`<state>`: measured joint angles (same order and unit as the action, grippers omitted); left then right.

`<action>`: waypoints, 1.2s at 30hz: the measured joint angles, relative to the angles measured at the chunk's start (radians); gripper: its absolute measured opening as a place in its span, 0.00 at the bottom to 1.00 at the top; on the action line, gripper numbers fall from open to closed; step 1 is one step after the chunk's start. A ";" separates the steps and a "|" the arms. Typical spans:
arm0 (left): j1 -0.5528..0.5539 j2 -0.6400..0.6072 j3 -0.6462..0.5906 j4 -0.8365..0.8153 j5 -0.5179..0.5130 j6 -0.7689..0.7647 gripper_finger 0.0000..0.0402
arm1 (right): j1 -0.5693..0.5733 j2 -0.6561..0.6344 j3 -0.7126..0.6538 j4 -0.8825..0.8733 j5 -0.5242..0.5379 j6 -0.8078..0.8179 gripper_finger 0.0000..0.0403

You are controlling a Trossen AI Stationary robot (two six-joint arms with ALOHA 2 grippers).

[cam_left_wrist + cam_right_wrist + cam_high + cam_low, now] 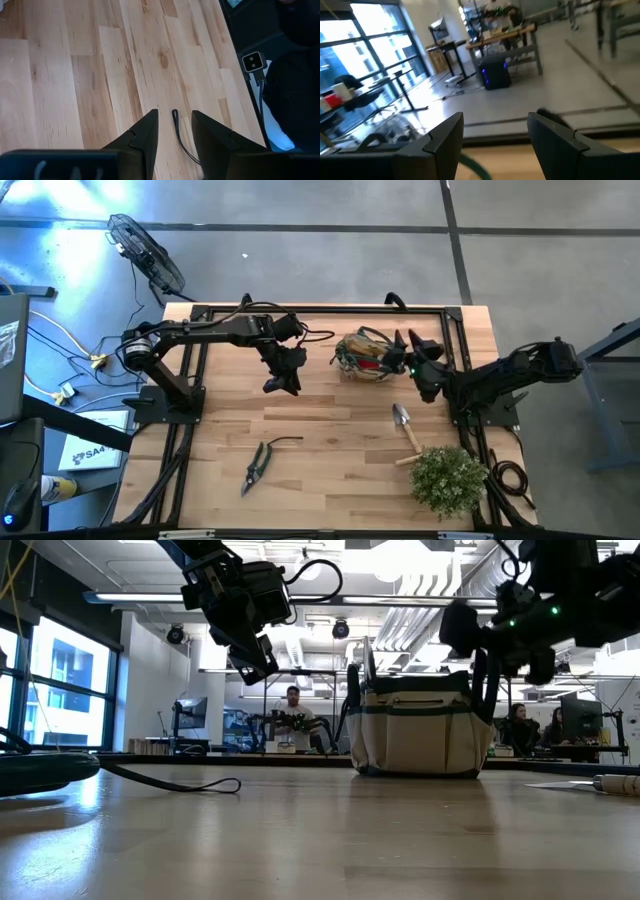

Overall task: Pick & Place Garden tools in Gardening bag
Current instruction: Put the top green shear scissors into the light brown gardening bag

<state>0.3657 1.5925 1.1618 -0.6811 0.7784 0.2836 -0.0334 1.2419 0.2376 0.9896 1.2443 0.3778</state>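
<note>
Currently, step in hand: shears [257,465] judged next to be fetched for the gardening bag [365,356].
Left gripper [281,385]: fingers parted, empty, raised off the surface [330,450]; shears well apart from them, cord loop [176,125] seen between them.
Right gripper [427,388]: fingers apart, nothing held; bag just beside, trowel [405,426] near.
Advice: the fingers should be lowered astride the shears' open handles.

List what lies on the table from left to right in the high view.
Pruning shears → left gripper above the table → gardening bag → trowel → right gripper → green plant.
</note>
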 joint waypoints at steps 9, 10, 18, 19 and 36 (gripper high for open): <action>0.000 0.000 0.000 -0.001 0.000 0.000 0.28 | 0.010 0.000 0.063 0.032 0.076 -0.198 0.52; 0.000 0.000 0.000 -0.002 0.000 0.000 0.28 | 0.019 0.000 0.066 0.035 0.116 -0.228 0.52; 0.000 0.000 0.000 -0.029 -0.001 0.017 0.28 | 0.174 -0.054 0.081 0.176 0.325 -0.583 0.52; 0.000 0.000 0.000 -0.031 -0.001 0.022 0.28 | 0.192 -0.064 0.082 0.211 0.326 -0.605 0.51; 0.000 0.000 0.000 -0.028 -0.001 0.026 0.28 | 0.696 -0.274 0.082 0.272 0.327 -0.562 0.13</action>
<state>0.3660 1.5925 1.1614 -0.7095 0.7776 0.3099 0.6629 0.9675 0.3191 1.2611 1.5711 -0.1837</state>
